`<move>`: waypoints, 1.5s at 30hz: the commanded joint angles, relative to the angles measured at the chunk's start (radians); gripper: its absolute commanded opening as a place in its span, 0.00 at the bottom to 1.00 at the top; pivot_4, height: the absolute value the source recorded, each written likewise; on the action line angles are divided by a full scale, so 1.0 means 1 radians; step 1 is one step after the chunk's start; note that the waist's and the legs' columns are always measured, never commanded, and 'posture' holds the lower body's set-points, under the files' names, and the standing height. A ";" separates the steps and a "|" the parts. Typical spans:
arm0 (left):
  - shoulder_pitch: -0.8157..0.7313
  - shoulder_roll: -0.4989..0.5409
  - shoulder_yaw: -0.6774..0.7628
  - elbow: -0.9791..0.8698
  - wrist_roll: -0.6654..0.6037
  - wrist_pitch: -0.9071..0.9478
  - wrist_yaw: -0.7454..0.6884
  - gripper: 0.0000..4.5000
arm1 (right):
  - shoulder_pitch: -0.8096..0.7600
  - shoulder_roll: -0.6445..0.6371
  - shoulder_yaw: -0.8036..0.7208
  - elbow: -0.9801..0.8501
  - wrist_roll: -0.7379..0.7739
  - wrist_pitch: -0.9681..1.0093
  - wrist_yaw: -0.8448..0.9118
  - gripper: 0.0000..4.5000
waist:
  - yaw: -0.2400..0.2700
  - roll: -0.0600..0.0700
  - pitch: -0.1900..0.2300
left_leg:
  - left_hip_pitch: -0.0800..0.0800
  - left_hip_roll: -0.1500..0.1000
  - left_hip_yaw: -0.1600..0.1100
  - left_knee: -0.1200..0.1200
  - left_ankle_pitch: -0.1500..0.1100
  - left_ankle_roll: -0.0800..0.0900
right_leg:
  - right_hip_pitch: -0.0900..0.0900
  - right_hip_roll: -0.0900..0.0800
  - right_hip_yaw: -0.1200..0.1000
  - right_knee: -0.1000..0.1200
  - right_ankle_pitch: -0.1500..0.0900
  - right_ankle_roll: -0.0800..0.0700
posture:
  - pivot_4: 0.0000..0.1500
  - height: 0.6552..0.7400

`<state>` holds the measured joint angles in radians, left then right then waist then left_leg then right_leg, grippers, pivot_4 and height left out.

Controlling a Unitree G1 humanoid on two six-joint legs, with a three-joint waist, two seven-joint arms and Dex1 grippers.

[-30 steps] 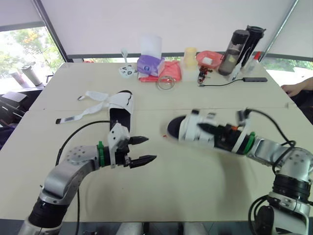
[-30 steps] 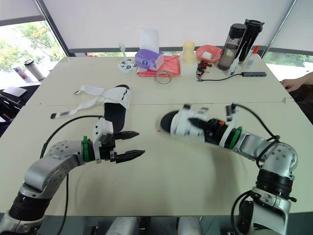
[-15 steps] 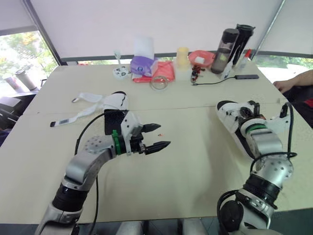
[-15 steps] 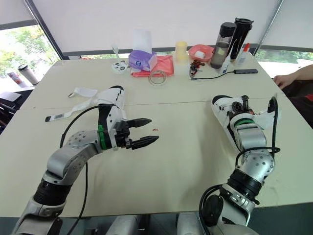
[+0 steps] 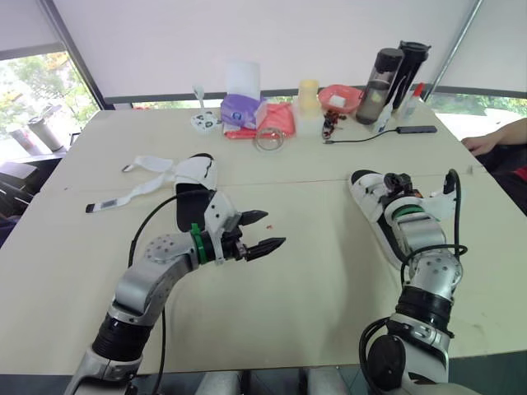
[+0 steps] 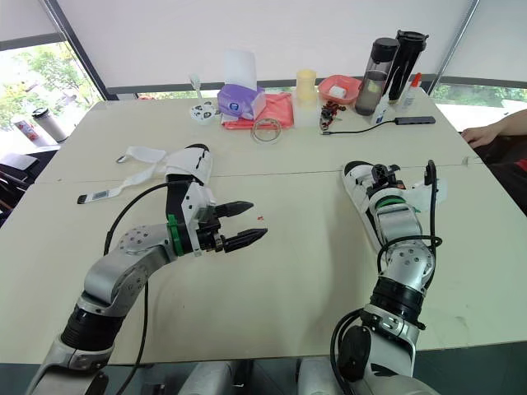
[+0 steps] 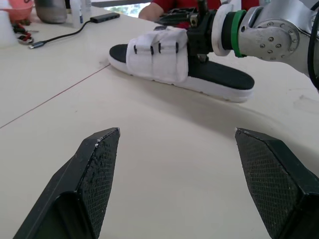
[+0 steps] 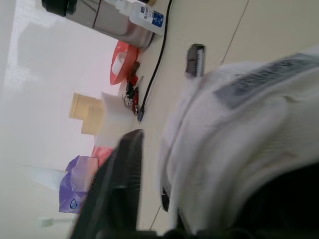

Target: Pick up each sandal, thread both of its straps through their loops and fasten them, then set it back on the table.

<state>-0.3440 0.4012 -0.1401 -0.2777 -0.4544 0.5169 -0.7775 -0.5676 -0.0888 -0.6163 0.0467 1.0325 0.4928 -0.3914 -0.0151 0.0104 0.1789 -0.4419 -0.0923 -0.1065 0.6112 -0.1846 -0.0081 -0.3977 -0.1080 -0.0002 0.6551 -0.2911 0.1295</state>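
Note:
One white sandal with a black sole (image 5: 372,212) lies flat on the table at the right, both straps (image 7: 157,52) closed over it. My right gripper (image 5: 394,183) sits at the upper band, and one finger (image 8: 112,184) stands off the white fabric, so it is open. The other sandal (image 5: 196,177) lies at the left, its loose straps (image 5: 136,188) spread across the table. My left gripper (image 5: 273,230) hovers open and empty over the middle of the table, just right of that sandal.
Along the far edge stand a purple tissue pack (image 5: 243,109), a red cloth (image 5: 280,119), a yellow cup (image 5: 308,97), a pink bowl (image 5: 339,97), two dark bottles (image 5: 387,72) and a black cable (image 5: 370,136). A person's arm (image 5: 498,140) rests at the right edge.
My right arm carried the fastened sandal from the middle to the right and laid it on the table, and its jaws came apart. The left gripper stayed open and shifted little.

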 commanded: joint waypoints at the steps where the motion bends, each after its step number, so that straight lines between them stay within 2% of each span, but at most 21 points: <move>1: 0.003 0.004 0.016 -0.041 -0.004 -0.016 0.005 0.85 | -0.001 -0.018 0.009 -0.031 -0.008 -0.014 0.015 0.97 | -0.001 0.000 0.000 | 0.000 0.000 0.000 0.000 0.000 0.000 | 0.000 0.000 0.000 0.000 0.000 0.000 | 1.00 1.00; 7: 0.012 0.014 0.023 -0.042 -0.005 -0.018 0.002 0.85 | 0.079 -0.004 0.022 -0.153 0.053 0.063 -0.063 0.99 | -0.001 0.000 0.000 | 0.000 0.000 0.000 0.000 0.000 0.000 | 0.000 0.000 0.000 0.000 0.000 0.000 | 1.00 1.00; 11: 0.022 0.032 0.033 -0.036 0.000 -0.024 -0.006 0.85 | 0.239 0.002 0.060 -0.387 0.163 0.156 -0.154 0.99 | 0.003 0.000 0.000 | 0.000 0.000 -0.001 -0.001 0.000 0.000 | 0.000 0.000 0.000 0.000 0.000 0.000 | 1.00 1.00; 15: 0.036 0.041 0.047 -0.032 0.008 -0.033 0.008 0.85 | 0.414 -0.038 0.138 -0.590 0.306 0.234 -0.156 0.99 | 0.001 0.001 0.000 | 0.000 0.000 -0.002 0.000 0.000 0.000 | 0.000 0.000 0.001 0.000 0.000 -0.001 | 1.00 1.00; 18: 0.043 0.041 0.056 -0.017 0.045 -0.063 0.045 0.85 | 0.571 -0.120 0.181 -0.723 0.461 0.275 -0.096 0.99 | 0.001 0.000 0.000 | 0.000 0.000 -0.002 0.000 0.000 0.000 | 0.000 0.000 0.001 0.000 -0.002 -0.004 | 1.00 1.00; 21: 0.048 0.033 0.092 0.008 0.091 -0.106 0.111 0.85 | 0.726 -0.247 0.213 -0.827 0.635 0.315 0.047 0.99 | 0.004 0.000 -0.001 | 0.000 0.000 -0.002 0.000 0.000 0.000 | 0.000 -0.002 0.001 -0.001 -0.002 -0.004 | 1.00 1.00; 24: 0.045 0.026 0.145 0.027 0.119 -0.128 0.186 0.85 | 0.774 -0.405 0.274 -0.889 0.678 0.363 0.209 0.99 | 0.000 -0.001 0.000 | 0.000 0.001 -0.002 0.000 0.000 0.000 | 0.002 -0.002 0.000 -0.004 -0.002 -0.004 | 1.00 1.00; 25: 0.047 0.035 0.161 0.018 0.103 -0.115 0.180 0.85 | 0.749 -0.436 0.303 -0.887 0.658 0.365 0.242 0.99 | -0.002 -0.003 0.000 | 0.000 0.001 -0.001 0.001 0.000 0.000 | 0.002 -0.002 0.000 -0.004 -0.002 -0.004 | 1.00 1.00; 26: 0.049 0.045 0.176 0.004 0.105 -0.108 0.189 0.96 | 0.708 -0.464 0.340 -0.873 0.631 0.367 0.272 1.00 | -0.002 -0.004 0.000 | 0.000 0.002 -0.001 0.001 0.000 0.000 | 0.002 -0.002 0.000 -0.004 -0.002 -0.004 | 1.00 1.00; 28: 0.043 0.070 0.205 -0.020 0.153 -0.102 0.246 1.00 | 0.601 -0.499 0.409 -0.832 0.523 0.362 0.332 1.00 | 0.001 -0.005 0.000 | 0.000 0.003 -0.002 0.002 0.000 0.000 | 0.003 -0.001 -0.001 -0.005 -0.001 -0.006 | 1.00 1.00; 31: 0.033 0.170 0.169 0.005 0.378 -0.166 0.348 1.00 | 0.470 -0.527 0.502 -0.780 0.318 0.344 0.409 1.00 | 0.005 -0.007 0.001 | 0.001 0.003 -0.002 0.002 0.000 0.000 | 0.003 -0.001 -0.001 -0.006 -0.001 -0.007 | 1.00 1.00; 34: -0.010 0.297 0.047 0.095 0.669 -0.281 0.439 1.00 | 0.372 -0.562 0.606 -0.742 0.092 0.305 0.514 1.00 | 0.020 -0.008 0.001 | 0.000 0.002 -0.002 0.001 0.000 0.000 | 0.000 0.001 -0.001 -0.007 -0.001 -0.006 | 1.00 1.00; 35: -0.026 0.318 0.014 0.122 0.731 -0.304 0.458 1.00 | 0.352 -0.562 0.628 -0.731 0.043 0.290 0.539 1.00 | 0.028 -0.008 0.001 | 0.000 0.001 -0.001 0.000 0.000 0.000 | -0.001 0.000 -0.001 -0.007 0.000 -0.006 | 1.00 1.00; 37: -0.051 0.330 -0.028 0.170 0.824 -0.312 0.496 1.00 | 0.322 -0.558 0.657 -0.717 -0.027 0.270 0.576 1.00 | 0.035 -0.008 0.001 | -0.001 0.000 -0.002 0.000 0.000 0.000 | -0.002 0.000 -0.001 -0.008 0.001 -0.003 | 1.00 1.00; 41: -0.077 0.329 -0.069 0.236 0.915 -0.366 0.523 1.00 | 0.293 -0.533 0.674 -0.700 -0.093 0.259 0.612 1.00 | 0.034 -0.010 0.002 | -0.003 -0.001 -0.002 0.000 0.000 0.001 | -0.004 -0.002 -0.001 -0.008 0.002 -0.002 | 1.00 1.00; 45: -0.140 0.284 -0.155 0.374 1.041 -0.388 0.582 1.00 | 0.266 -0.565 0.681 -0.714 -0.175 0.267 0.661 1.00 | 0.030 -0.010 0.002 | -0.003 -0.001 -0.002 0.000 0.000 0.000 | -0.004 -0.004 -0.001 -0.005 0.002 -0.002 | 1.00 1.00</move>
<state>-0.4542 0.6970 -0.2741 0.0584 0.5306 0.1478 -0.2358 -0.2840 -0.6442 0.0744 -0.6393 0.8837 0.7724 0.2495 0.0149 0.0003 0.1811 -0.4444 -0.0934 -0.1084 0.6114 -0.1847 -0.0078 -0.4013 -0.1114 -0.0016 0.6498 -0.2894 0.1276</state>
